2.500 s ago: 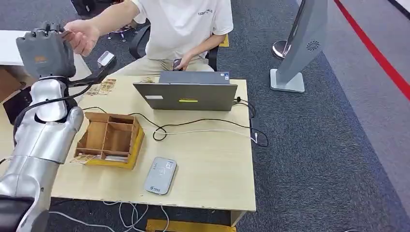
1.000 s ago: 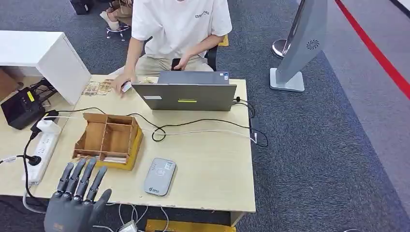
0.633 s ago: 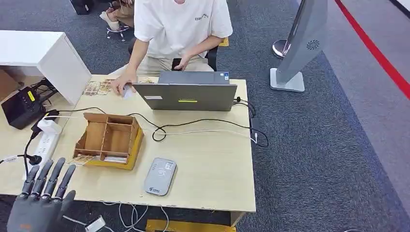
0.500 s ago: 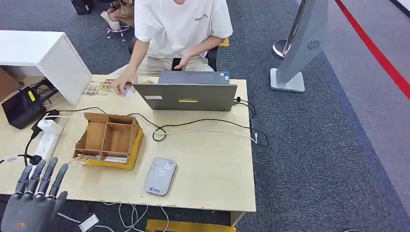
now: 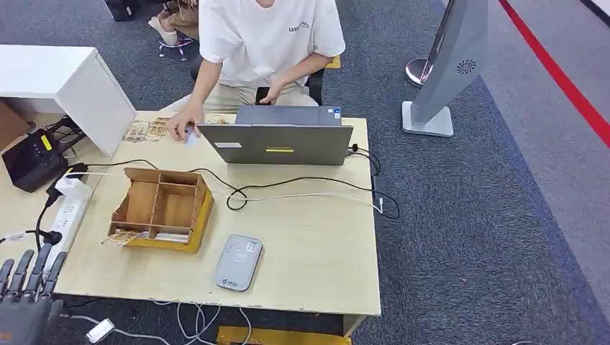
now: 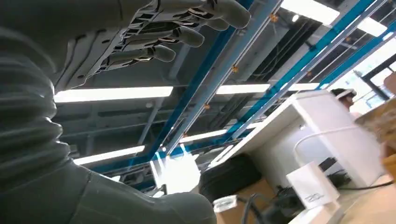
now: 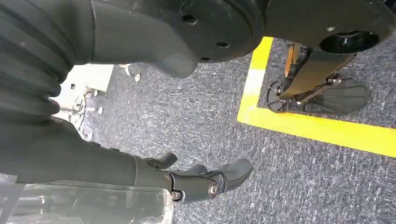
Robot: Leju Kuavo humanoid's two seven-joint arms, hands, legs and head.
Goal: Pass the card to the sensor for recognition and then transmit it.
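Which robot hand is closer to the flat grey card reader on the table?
Left. The left hand is raised beside the table near the power strip; the right hand hangs over the carpet.

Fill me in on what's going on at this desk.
The robot's left hand hangs empty at the near left corner of the table, fingers spread and pointing up. The right hand hangs over the carpet, holding nothing. A seated person's hand presses the card onto the table's far side beside the laptop. The grey card sensor sits untouched near the front edge.

table [image 5: 316, 251] | laptop [image 5: 277, 141] | divided box [image 5: 162, 208] | card reader [image 5: 239, 262] | power strip [image 5: 65, 219]
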